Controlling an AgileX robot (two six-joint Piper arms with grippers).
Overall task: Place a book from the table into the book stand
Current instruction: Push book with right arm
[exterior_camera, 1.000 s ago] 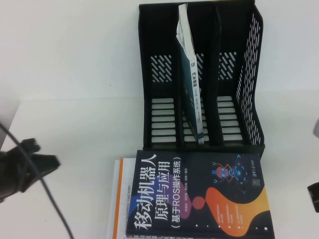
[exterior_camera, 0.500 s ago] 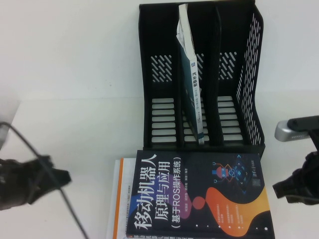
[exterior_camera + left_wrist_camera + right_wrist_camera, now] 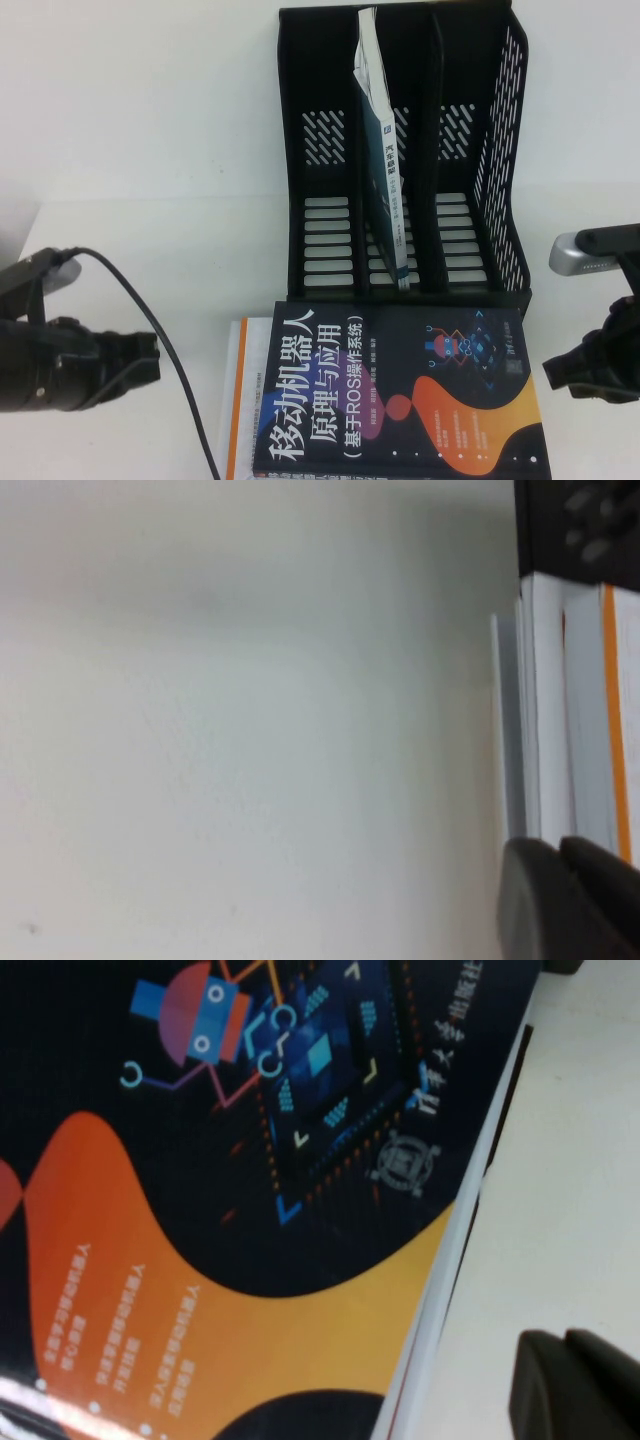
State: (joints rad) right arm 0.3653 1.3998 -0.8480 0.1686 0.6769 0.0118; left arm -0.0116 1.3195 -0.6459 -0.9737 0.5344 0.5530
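The book lies flat at the table's front edge, dark cover up, with white title, orange blob and small robot graphic; the right wrist view shows that cover close up. The black book stand stands just behind it. My left gripper hovers low to the left of the stack, shut and holding nothing. To the right of the book is my right gripper, also shut and holding nothing, a short gap from the book's edge.
A white orange-edged book lies under the dark one; its page block shows in the left wrist view. A thin white-and-blue book leans in the stand's middle slot. The left arm's cable trails over the table.
The left gripper has swung right, toward the stack of books. The right arm has come in from the right edge and now sits beside the book.
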